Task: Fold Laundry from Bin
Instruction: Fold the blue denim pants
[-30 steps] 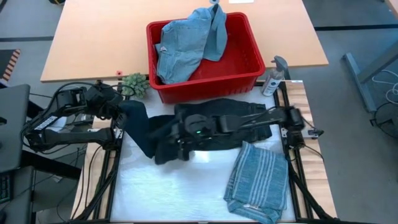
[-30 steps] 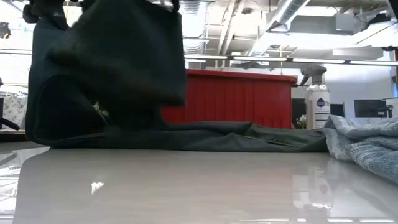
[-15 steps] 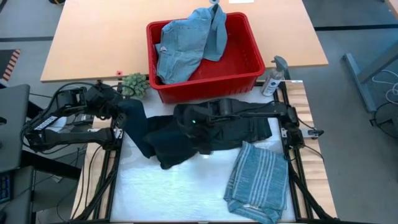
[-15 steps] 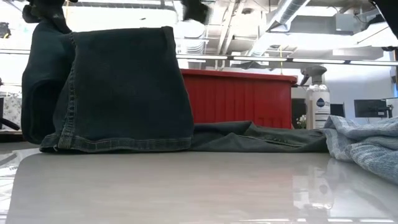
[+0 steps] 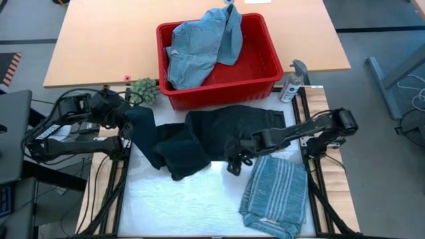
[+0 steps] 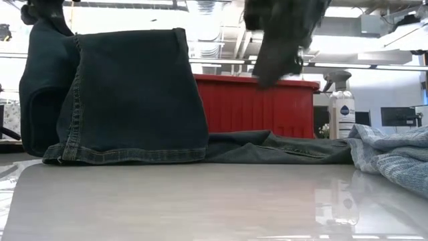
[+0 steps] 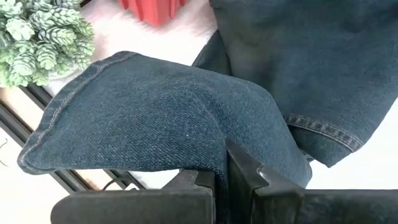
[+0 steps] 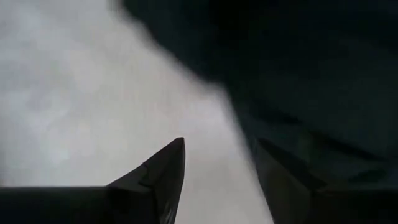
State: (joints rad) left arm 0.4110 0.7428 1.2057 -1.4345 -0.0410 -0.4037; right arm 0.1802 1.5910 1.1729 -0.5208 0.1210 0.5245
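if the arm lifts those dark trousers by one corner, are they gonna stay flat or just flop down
Probably flop. The dark trousers already drape limply from the left tool, which is shut on one leg, and lie crumpled on the table. The thick denim weave looks fairly heavy, so the free parts would likely hang and drag.

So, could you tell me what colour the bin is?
Bright red bin, clearest in the high view.
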